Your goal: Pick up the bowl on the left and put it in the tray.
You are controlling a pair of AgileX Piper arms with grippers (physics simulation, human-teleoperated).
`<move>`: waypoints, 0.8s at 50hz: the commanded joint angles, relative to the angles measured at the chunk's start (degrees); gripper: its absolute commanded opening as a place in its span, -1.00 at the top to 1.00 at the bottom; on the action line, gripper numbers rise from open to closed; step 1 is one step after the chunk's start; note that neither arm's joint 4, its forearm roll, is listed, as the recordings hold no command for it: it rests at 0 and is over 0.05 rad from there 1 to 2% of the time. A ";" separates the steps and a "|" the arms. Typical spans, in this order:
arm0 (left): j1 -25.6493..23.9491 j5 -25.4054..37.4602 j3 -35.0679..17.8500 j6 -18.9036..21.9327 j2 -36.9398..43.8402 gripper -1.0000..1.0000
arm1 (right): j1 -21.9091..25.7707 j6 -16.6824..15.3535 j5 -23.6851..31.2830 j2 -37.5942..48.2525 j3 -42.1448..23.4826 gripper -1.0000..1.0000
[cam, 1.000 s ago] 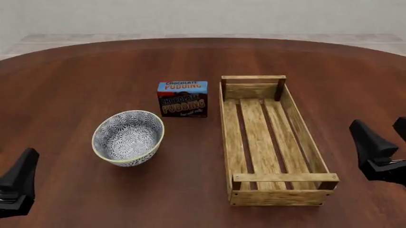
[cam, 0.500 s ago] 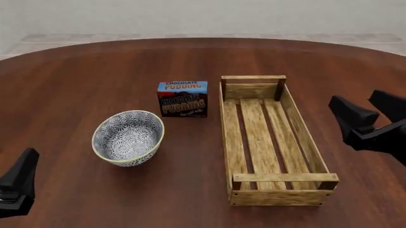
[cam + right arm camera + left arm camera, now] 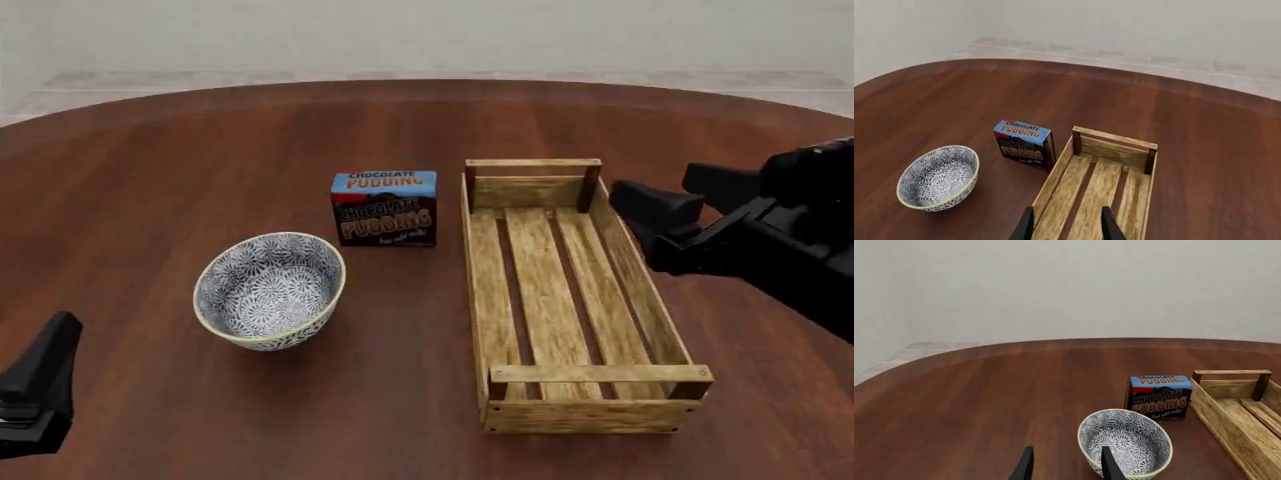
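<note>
ceramic bowl (image 3: 270,290) sat upright on the table (image 3: 160,170), left of the tray (image 3: 571,300) and just in front-left of the pudding box (image 3: 384,207), touching neither. prob. stiff, glazed, slippery and breakable; best hold looked like one finger inside and one outside the thin rim, on the side nearer the arm. left gripper (image 3: 1066,466) was low at the table's near-left corner w/ fingers apart, empty. right gripper (image 3: 687,205) hung over the tray's right rail, also apart, holding nothing.
</note>
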 commanded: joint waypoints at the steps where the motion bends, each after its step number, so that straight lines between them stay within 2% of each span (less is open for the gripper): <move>1: 0.00 0.00 0.00 0.01 0.00 -1.00 | 4.52 0.65 0.69 5.27 -3.68 -1.00; 17: 0.01 0.00 0.00 -0.01 0.00 -1.00 | 7.17 -1.51 1.75 9.96 -8.54 -1.00; 28: 0.00 0.00 0.00 -0.01 -0.01 -1.00 | 11.02 -1.04 2.58 15.12 -12.38 -1.00; 40: 0.01 0.00 0.00 -0.01 0.01 -1.00 | 14.80 1.13 3.50 20.57 -16.05 -1.00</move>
